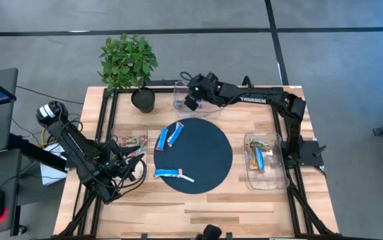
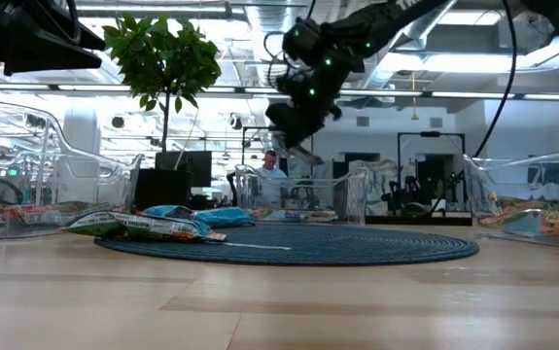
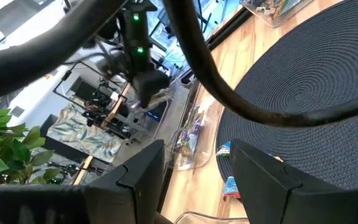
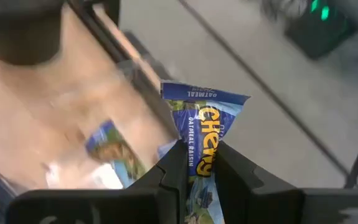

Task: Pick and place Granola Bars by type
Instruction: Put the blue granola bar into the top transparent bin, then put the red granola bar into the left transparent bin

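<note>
Blue-and-white granola bar (image 4: 202,146) pinched between the dark fingers (image 4: 174,167) of the right end effector (image 1: 192,101), clamped tight on the wrapper, held in the air over the clear bin (image 1: 178,101) at top centre of the high frame. In the low view, same end effector (image 2: 298,146) hanging at upper centre, above the round dark mat (image 2: 357,245).

Left end effector (image 1: 136,163) at lower left of the high frame, near the mat's left rim, fingers (image 3: 140,171) parted with nothing between them.

Counted in the high view: three blue-and-white bars on the mat (image 1: 208,167), two side by side at upper left (image 1: 168,135) and one at lower left (image 1: 168,173), with a thin white stick (image 1: 187,178) just beside the latter. Multicoloured bars (image 1: 130,140) in the clear tray (image 1: 114,133) at left; number not clear. Several bars in the clear tray (image 1: 278,175) at right, one of them blue (image 1: 260,158); exact count unclear.

Right arm stretched from the right edge of the counter (image 1: 244,203) across the top of the frame toward the potted plant (image 1: 128,61). Left arm angled in from the far left, folded low over the counter's left edge.
</note>
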Action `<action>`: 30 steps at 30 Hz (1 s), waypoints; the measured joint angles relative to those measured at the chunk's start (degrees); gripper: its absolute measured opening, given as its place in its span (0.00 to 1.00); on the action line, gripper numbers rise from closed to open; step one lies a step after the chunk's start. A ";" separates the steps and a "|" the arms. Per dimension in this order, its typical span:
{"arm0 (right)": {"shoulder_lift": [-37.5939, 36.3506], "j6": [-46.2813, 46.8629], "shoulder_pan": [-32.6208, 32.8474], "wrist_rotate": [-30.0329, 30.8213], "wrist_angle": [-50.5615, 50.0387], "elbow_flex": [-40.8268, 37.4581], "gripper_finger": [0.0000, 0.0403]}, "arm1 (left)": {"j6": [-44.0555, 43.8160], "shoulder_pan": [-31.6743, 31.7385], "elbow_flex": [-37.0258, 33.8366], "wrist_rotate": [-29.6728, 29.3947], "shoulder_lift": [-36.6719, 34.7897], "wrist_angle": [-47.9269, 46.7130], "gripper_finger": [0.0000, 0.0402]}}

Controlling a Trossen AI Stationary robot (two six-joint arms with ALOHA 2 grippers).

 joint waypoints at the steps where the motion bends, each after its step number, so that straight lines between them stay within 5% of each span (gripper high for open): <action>1: 0.08 1.23 -0.38 -0.02 -0.62 -0.12 0.13 | 0.02 0.00 0.00 -0.01 0.00 -0.05 0.44; 20: 0.13 4.88 -0.25 0.41 -0.95 0.17 0.42 | 0.17 0.00 -0.01 -0.06 0.00 -0.20 0.44; 30: -2.72 2.23 7.30 0.68 -4.21 0.57 0.41 | -0.33 0.00 -0.02 0.21 0.00 -0.18 0.44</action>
